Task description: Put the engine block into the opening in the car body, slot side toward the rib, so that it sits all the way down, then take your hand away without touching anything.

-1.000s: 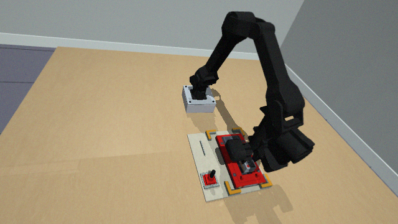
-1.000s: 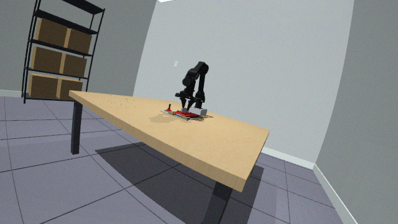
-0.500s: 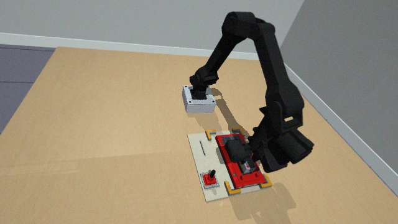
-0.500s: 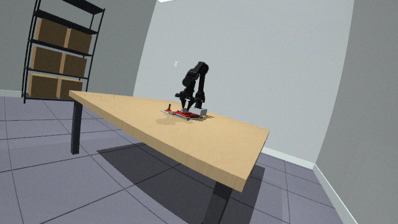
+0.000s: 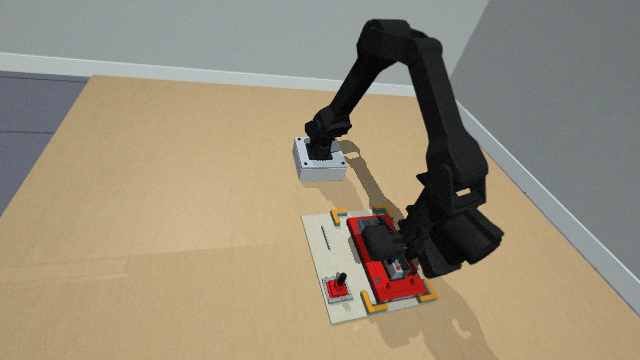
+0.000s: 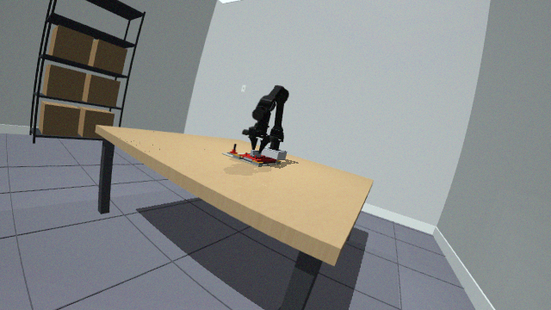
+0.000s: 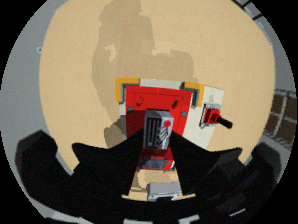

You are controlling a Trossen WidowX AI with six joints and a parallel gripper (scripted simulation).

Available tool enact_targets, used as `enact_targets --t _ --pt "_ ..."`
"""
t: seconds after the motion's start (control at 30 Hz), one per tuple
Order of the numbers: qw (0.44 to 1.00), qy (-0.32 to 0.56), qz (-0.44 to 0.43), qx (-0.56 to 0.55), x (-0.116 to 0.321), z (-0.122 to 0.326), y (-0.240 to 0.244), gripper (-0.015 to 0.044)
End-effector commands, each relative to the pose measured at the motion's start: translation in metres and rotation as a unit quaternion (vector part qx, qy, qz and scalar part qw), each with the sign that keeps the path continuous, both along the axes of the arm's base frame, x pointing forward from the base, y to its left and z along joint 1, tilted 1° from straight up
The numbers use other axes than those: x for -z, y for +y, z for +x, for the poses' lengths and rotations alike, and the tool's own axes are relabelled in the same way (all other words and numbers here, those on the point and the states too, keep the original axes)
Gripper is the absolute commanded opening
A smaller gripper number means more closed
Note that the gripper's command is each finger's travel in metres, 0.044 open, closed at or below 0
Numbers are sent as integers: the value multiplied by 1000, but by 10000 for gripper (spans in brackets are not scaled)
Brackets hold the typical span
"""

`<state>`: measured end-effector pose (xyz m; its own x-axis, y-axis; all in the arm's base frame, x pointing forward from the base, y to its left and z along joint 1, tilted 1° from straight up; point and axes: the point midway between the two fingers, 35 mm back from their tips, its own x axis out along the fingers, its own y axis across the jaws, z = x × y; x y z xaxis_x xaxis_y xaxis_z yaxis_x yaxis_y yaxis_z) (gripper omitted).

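Observation:
The grey engine block [image 5: 398, 270] [image 6: 256, 152] [image 7: 159, 131], with dark slots and a red dot on top, is at the opening of the red car body [image 5: 407, 291] [image 6: 268, 159] [image 7: 157, 96]. My gripper [image 5: 399, 258] [image 6: 257, 151] [image 7: 156, 132] is shut on the engine block, a finger on either side of it. In the wrist view the slots are on the left of its top and the red dot on the right. The block's top stands above the car body. Its lower part, the rib and most of the opening are hidden, so its depth cannot be told.
The car body lies on a pale board [image 5: 320, 260] [image 7: 200, 132] between yellow corner brackets [image 5: 368, 304] [image 7: 120, 90]. A red base with an upright black stick [image 5: 341, 280] [image 6: 235, 147] [image 7: 223, 121] stands beside it. The arm's light grey base box [image 5: 322, 173] is behind the board.

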<state>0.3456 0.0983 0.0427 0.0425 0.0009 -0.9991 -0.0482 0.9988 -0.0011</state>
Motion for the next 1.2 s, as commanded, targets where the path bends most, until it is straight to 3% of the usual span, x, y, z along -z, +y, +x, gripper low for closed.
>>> enact_targets --t 0.0,1.17 --pt "1000 0 -3 -1 2 0 -1 159" --pt "1000 0 -3 -1 7 0 -1 159"
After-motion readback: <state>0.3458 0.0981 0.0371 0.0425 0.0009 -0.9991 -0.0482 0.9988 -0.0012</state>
